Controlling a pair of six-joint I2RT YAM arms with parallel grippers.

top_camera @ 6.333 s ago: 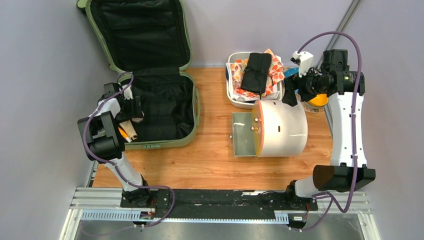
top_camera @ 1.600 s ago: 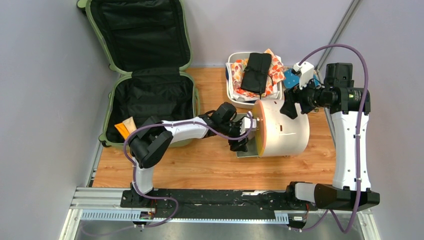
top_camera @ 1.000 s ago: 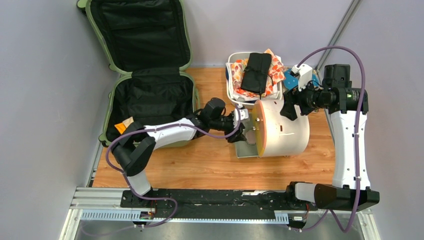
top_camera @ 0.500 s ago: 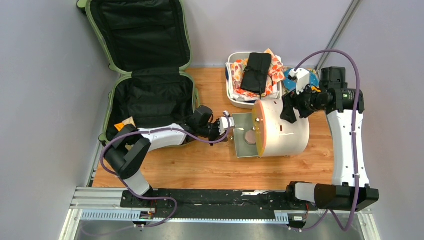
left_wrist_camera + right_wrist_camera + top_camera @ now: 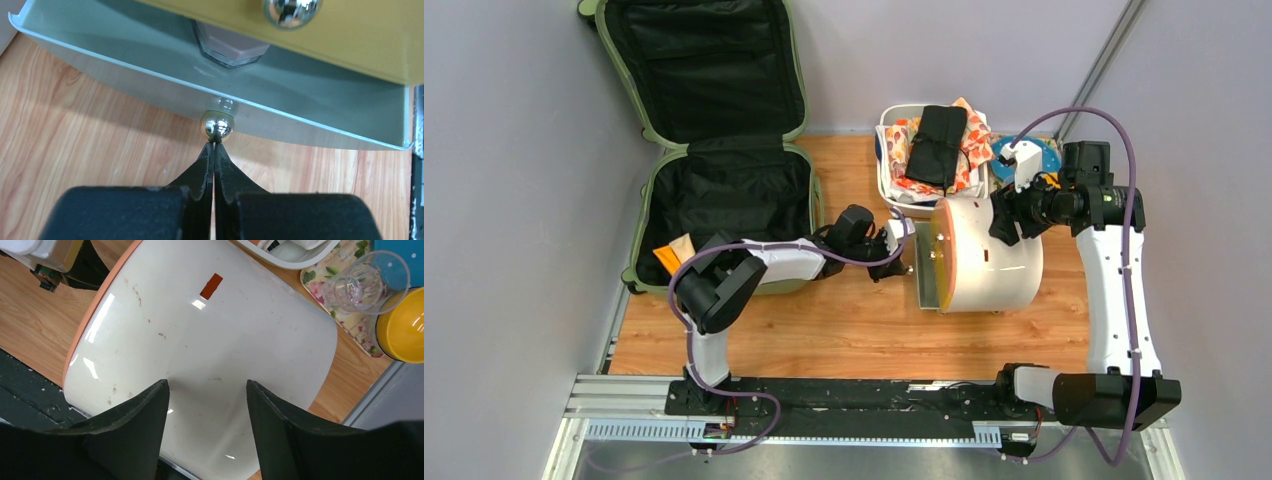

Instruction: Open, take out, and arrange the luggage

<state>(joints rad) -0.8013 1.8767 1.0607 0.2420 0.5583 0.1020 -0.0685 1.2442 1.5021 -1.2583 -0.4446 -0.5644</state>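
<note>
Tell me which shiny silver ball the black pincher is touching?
The lower ball, on the rim of the grey metal flap. The left gripper's shut tips meet it. The other ball sits higher on the yellow-orange panel, untouched.

Bright, even overhead light washed the tabletop (image 5: 844,320), leaving only soft, faint shadows around the cream cylinder (image 5: 994,255). Left of the cylinder, the luggage (image 5: 724,200) lining sank into near-black. From the right wrist, white glare patches marked the cylinder's glossy shell, with the right pincer (image 5: 206,385) dark and featureless. From the left wrist, the chrome knob (image 5: 217,125) before the cylinder mirrored the lights. A shadow lay under the metal tray (image 5: 125,55), whose rim looked bowed, and the left pincer (image 5: 214,145) looked soft-edged.
</note>
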